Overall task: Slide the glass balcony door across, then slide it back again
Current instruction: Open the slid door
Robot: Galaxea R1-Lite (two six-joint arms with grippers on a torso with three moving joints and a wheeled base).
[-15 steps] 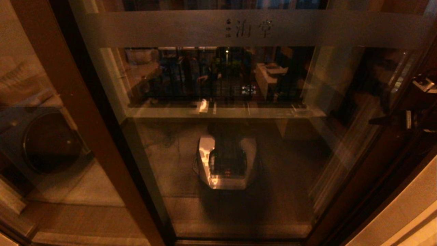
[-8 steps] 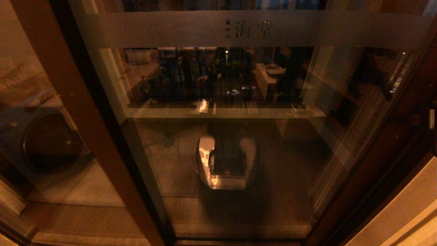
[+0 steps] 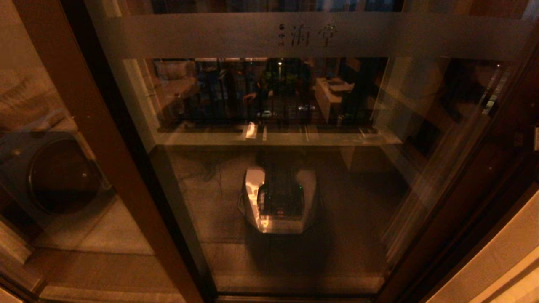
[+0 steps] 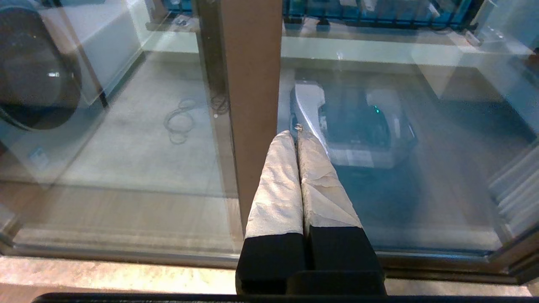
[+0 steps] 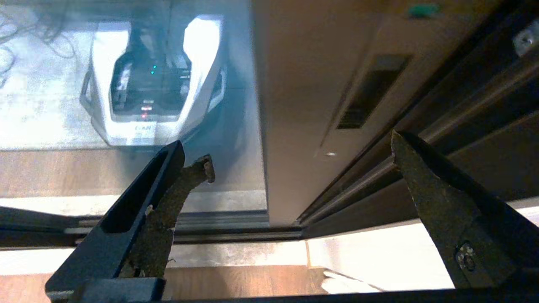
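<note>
Glass glare hides plenty: reflections smear the glass balcony door, so the frosted band and its tiny characters are hard to read. It fills my head view, dark reddish-brown frame, handle slot by its right edge. My right gripper hangs spread wide near that slot, touching nothing. My left gripper sits pressed together.

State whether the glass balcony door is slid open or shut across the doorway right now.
Shut: the glass balcony door fills the opening, and in the right wrist view its handle-side frame meets the dark jamb with no gap showing.
</note>
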